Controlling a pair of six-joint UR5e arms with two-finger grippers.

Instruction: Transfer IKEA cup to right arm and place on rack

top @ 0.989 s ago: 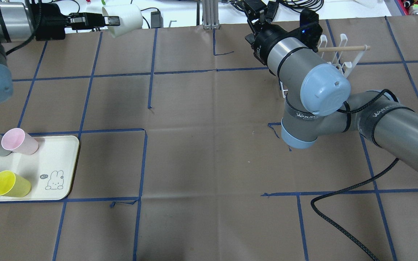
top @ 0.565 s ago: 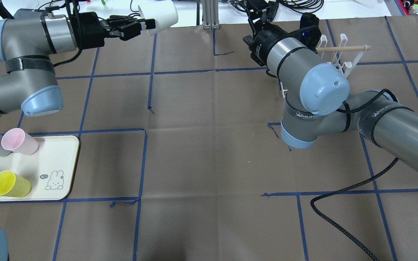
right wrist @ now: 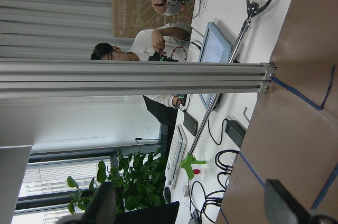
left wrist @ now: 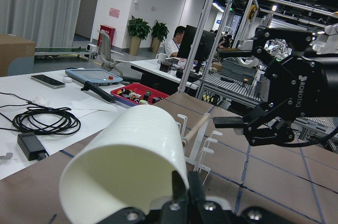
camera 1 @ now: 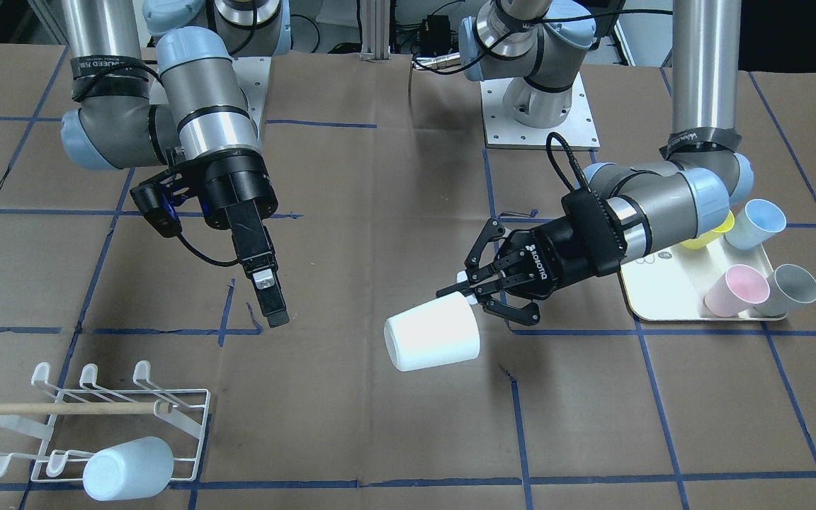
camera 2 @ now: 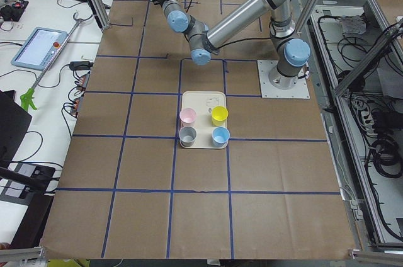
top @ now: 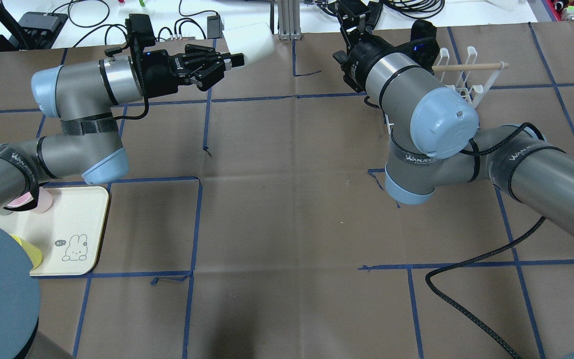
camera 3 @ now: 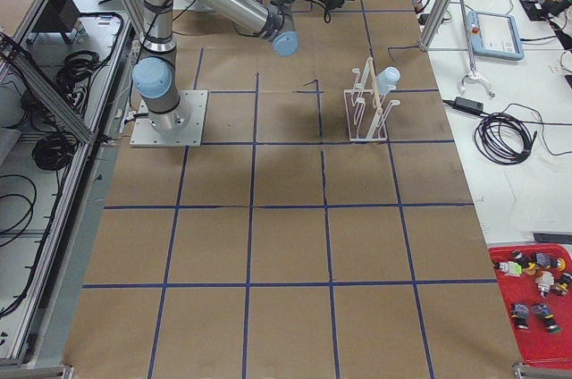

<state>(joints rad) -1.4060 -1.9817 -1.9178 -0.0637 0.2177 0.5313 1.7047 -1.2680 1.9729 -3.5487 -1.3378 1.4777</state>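
left tool (camera 1: 468,297) clamped on rim of white ikea cup (camera 1: 433,331), cup on its side in air over mid bench (camera 1: 380,439). right tool (camera 1: 275,312) spread wide, empty, well apart from cup. rack (camera 1: 142,368) near bench edge on right arm's side, pale blue cup (camera 1: 128,467) lying on it

Bright, even light, soft shadows on the table (camera 1: 394,439), white cup (camera 1: 433,342) washed out.

White cup (camera 1: 433,331): matt plastic, fine ribbing on the wall. Rack (camera 1: 142,369): smooth white-coated wire w/ bare wood dowel (camera 1: 61,408). Table (camera 1: 380,439) cover is matt brown paper, creased; left arm (camera 1: 698,71) tube is satin metal, joint caps (camera 1: 710,194) smooth pale-blue plastic.
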